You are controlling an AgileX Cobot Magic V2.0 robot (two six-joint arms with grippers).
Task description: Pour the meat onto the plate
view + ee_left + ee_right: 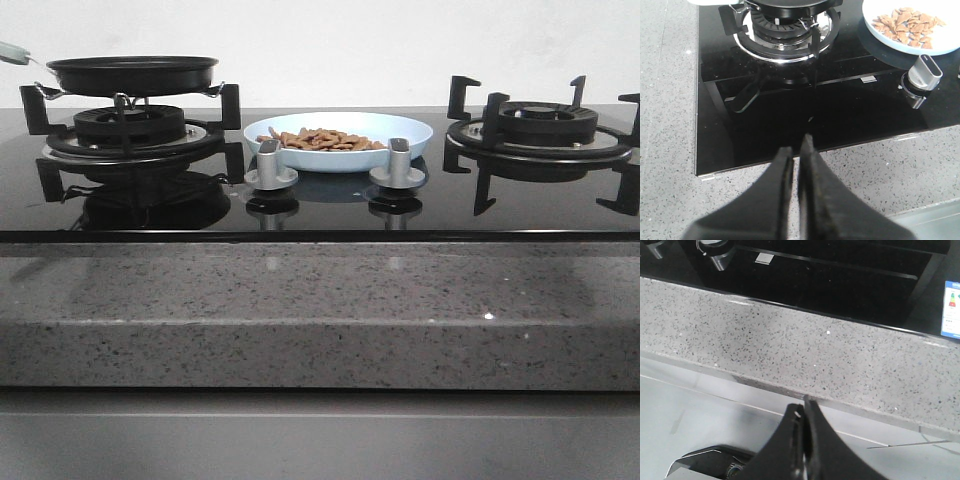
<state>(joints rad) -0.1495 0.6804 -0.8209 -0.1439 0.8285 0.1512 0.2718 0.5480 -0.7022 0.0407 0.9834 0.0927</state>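
The pale-blue plate [340,140] sits on the black glass hob between the two burners, with the meat [322,139], a heap of small orange-brown pieces, lying in it. Both also show in the left wrist view: the plate [875,25] and the meat [907,25]. A black frying pan [132,72] rests on the left burner. My left gripper [797,145] is shut and empty above the front edge of the hob. My right gripper [804,405] is shut and empty, low in front of the counter edge. Neither gripper shows in the front view.
Two silver knobs [271,165] [398,162] stand in front of the plate. The right burner [540,128] with its black grate is bare. A speckled grey stone counter [320,300] runs along the front. A coloured sticker [951,310] sits at the hob's right corner.
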